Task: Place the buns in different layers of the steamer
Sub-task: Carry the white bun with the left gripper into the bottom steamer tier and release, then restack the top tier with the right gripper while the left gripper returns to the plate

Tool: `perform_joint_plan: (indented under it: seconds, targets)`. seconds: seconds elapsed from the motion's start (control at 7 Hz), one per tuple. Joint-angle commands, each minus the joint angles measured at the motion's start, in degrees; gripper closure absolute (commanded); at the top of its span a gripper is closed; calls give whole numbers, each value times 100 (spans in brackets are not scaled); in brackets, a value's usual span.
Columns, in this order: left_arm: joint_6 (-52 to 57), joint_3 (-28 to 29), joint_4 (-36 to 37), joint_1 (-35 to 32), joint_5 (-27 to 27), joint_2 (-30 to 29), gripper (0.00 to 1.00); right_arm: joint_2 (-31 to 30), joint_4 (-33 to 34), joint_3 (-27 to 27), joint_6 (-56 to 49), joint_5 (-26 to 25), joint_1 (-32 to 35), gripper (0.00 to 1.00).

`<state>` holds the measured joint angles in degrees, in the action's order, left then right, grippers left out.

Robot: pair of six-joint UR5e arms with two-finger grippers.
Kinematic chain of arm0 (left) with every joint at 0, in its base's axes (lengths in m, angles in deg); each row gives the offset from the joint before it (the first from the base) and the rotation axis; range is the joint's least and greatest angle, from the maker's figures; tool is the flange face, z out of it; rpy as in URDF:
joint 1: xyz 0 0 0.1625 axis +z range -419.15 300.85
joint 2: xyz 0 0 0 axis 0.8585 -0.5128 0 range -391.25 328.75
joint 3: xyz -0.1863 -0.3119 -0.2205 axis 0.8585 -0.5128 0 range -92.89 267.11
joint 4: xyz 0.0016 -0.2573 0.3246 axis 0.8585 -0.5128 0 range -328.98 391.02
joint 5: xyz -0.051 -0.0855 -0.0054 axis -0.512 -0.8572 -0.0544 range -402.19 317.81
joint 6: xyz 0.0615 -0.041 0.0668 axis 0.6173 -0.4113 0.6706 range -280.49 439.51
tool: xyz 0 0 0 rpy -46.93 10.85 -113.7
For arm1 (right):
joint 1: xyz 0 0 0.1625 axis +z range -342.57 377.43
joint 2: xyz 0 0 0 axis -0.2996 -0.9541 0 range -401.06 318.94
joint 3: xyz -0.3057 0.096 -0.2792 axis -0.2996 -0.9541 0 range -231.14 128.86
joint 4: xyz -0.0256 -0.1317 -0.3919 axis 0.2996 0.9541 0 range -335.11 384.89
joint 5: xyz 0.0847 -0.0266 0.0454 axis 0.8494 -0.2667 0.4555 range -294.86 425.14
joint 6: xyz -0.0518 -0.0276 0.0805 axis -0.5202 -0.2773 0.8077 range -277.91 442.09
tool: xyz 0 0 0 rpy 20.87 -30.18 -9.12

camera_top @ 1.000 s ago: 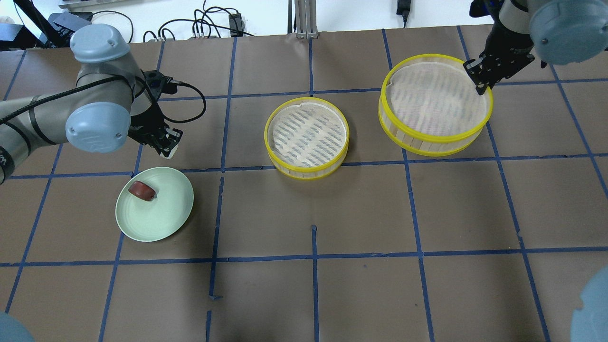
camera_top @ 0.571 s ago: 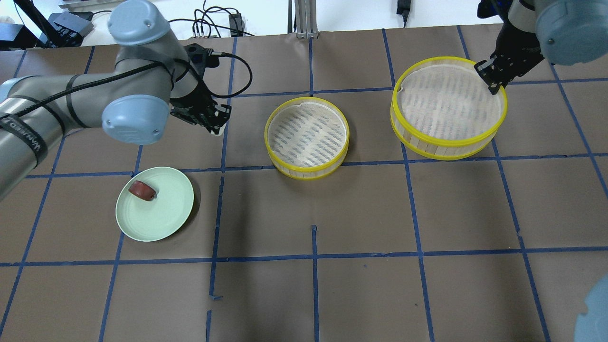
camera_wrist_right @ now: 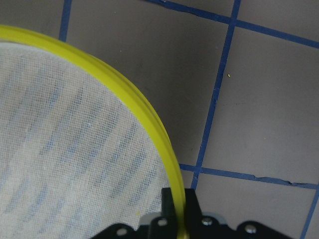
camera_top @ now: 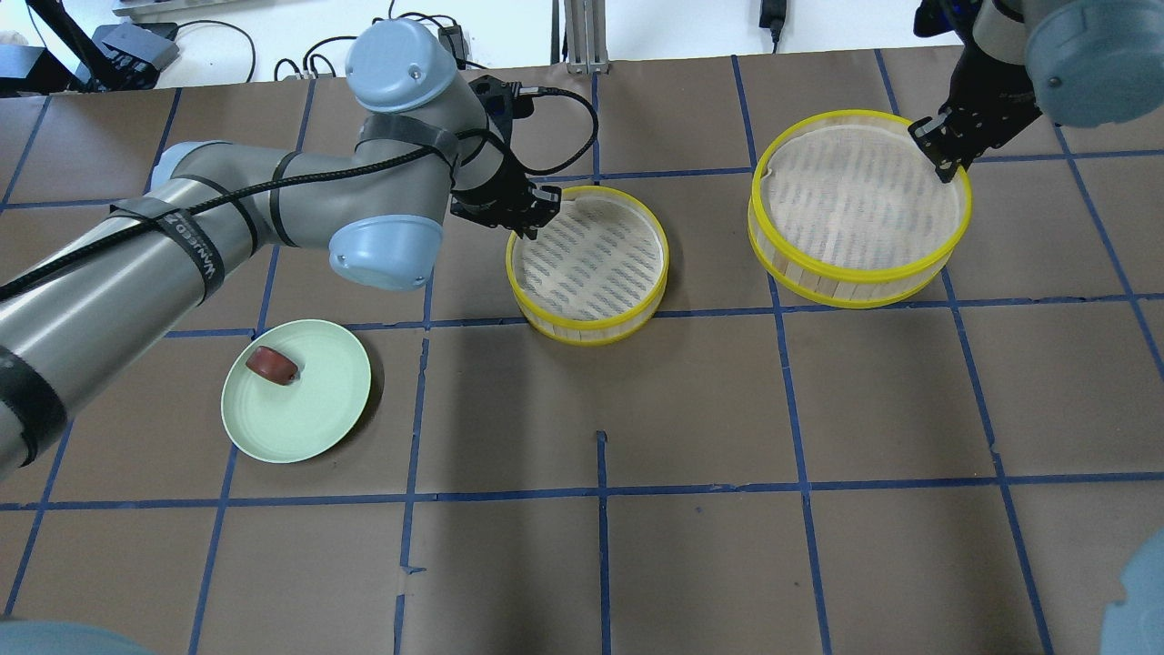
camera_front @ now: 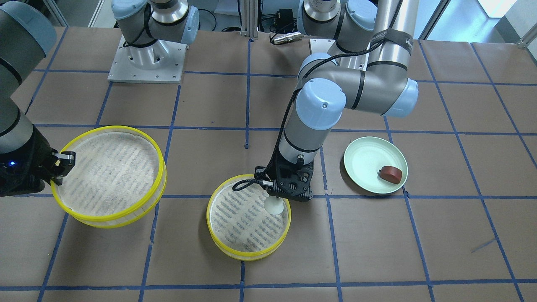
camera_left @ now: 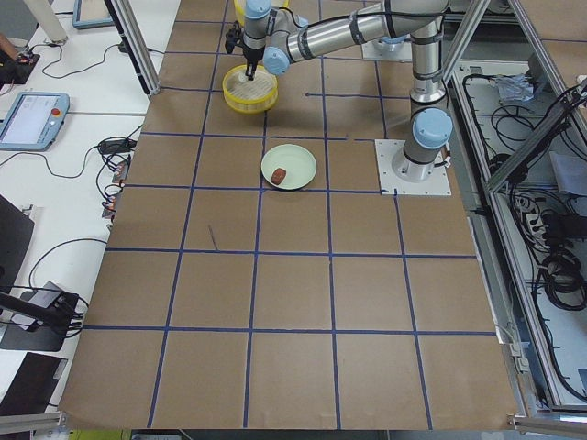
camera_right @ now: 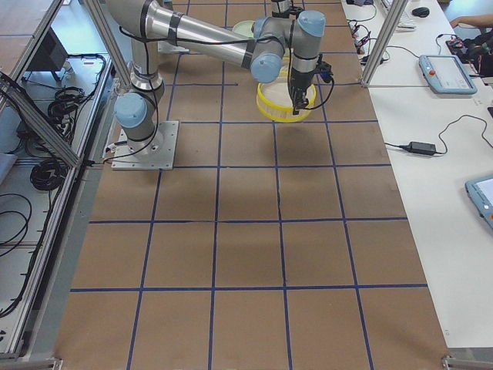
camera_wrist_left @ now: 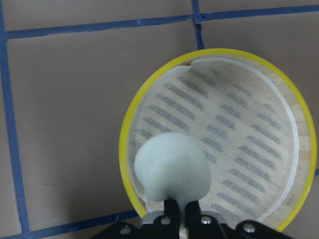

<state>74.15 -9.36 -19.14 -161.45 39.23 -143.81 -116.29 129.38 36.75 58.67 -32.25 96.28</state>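
My left gripper [camera_top: 526, 226] is shut on the white bun [camera_front: 275, 205] and holds it just above the left inner edge of the smaller steamer tray [camera_top: 591, 335] at mid-table. The left wrist view shows the bun [camera_wrist_left: 172, 167] over the mesh near the yellow rim [camera_wrist_left: 124, 134]. My right gripper [camera_top: 946, 164] is shut on the rim of the second steamer tray [camera_top: 855, 273] and holds it raised and a little tilted at the right. The rim [camera_wrist_right: 144, 107] runs between the fingers. The reddish-brown bun [camera_top: 272, 365] lies on the pale green plate [camera_top: 309, 418].
The brown table cover carries a blue tape grid. The plate [camera_front: 365, 163] sits to the robot's left of the middle tray [camera_front: 247, 256]. The lifted tray [camera_front: 109, 218] hangs at the far right. Cables and a post stand beyond the table's far edge.
My left arm has swung right with the white bun, from beside the plate to over the middle tray's left edge. My right gripper has shifted the held tray slightly right.
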Motion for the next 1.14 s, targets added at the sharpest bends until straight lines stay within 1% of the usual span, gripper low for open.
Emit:
perform_joint_plan:
  seconds: [0.0,0.14,0.29,0.43,0.57,0.71,0.86,1.0]
  targets:
    - [-18,-4,41,-18,31,-126,16,-1,1,-8,21,18,8,95]
    - [-9,-4,41,-18,40,-126,13,-1,1,-8,30,18,8,95]
    - [78,5,33,-18,66,-30,13,-1,-25,0,48,27,8,95]
    - [697,-56,33,182,371,128,9,-27,-42,-26,100,27,60,95]
    - [1416,-239,-63,628,879,303,8,-62,-60,-26,483,158,148,95]
    - [1571,-667,-108,1067,910,374,0,-37,-51,-70,1235,498,427,95]
    - [2199,-1298,-99,1628,893,523,0,33,-17,-122,1861,519,830,95]
    - [2884,-1731,-91,2208,893,794,0,182,-16,-253,2624,519,1260,95]
